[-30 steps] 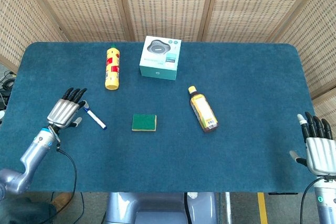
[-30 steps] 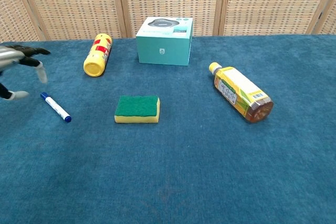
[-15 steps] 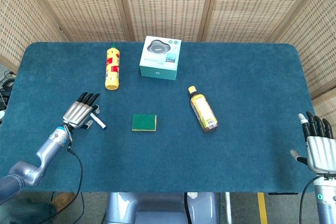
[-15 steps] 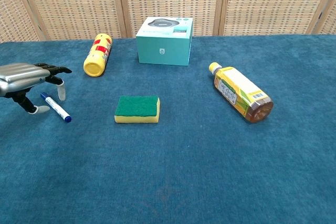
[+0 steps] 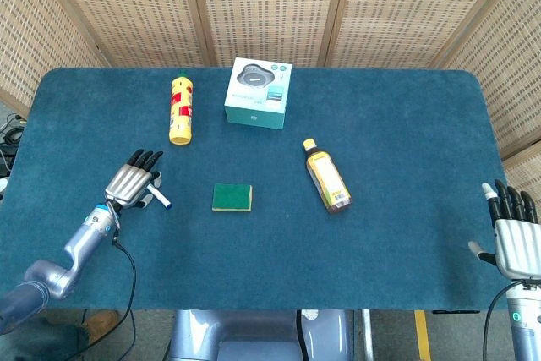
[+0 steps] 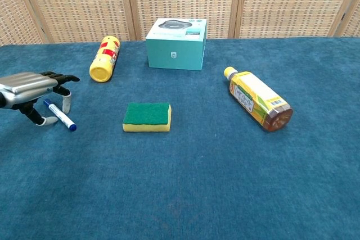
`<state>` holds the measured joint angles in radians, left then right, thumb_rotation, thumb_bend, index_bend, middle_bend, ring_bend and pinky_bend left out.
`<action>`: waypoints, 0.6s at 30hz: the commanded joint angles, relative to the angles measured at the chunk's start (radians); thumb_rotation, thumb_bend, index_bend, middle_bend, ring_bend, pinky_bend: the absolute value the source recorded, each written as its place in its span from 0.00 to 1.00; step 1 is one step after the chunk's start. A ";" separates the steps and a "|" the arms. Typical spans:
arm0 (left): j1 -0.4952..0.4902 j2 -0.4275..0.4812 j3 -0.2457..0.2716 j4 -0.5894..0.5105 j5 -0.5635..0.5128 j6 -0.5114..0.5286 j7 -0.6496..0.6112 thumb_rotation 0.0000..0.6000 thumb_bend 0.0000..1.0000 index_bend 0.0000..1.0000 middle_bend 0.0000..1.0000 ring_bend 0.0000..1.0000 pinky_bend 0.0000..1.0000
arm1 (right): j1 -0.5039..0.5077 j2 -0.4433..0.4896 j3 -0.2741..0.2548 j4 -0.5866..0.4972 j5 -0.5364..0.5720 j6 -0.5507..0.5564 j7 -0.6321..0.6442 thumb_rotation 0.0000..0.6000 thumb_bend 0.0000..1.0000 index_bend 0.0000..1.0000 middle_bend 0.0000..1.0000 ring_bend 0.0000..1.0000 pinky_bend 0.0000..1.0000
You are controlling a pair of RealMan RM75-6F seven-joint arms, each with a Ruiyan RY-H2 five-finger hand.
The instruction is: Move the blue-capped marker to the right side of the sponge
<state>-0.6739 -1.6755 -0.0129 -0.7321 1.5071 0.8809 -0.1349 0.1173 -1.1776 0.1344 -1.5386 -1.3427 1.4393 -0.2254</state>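
Two hands are ours to use, and only the left hand (image 6: 35, 86) is at work: it reaches palm-down around the blue-capped marker (image 6: 61, 116), fingers spread and holding nothing. That marker lies flat on the table (image 5: 397, 124), well to the left of the sponge (image 6: 147, 116). We should close thumb and fingers across the barrel so it cannot roll, then lift clear before carrying it over the sponge to the bare cloth short of the tea bottle (image 6: 258, 98). Our right hand (image 5: 513, 234) rests open at the near right edge.
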 commanded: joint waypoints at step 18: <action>-0.004 0.046 0.001 -0.092 0.021 0.076 0.023 1.00 0.36 0.58 0.00 0.00 0.00 | -0.002 0.007 -0.001 -0.008 -0.003 0.004 0.011 1.00 0.00 0.02 0.00 0.00 0.00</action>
<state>-0.6781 -1.6510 -0.0116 -0.7900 1.5133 0.9270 -0.1097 0.1155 -1.1708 0.1335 -1.5468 -1.3460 1.4436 -0.2146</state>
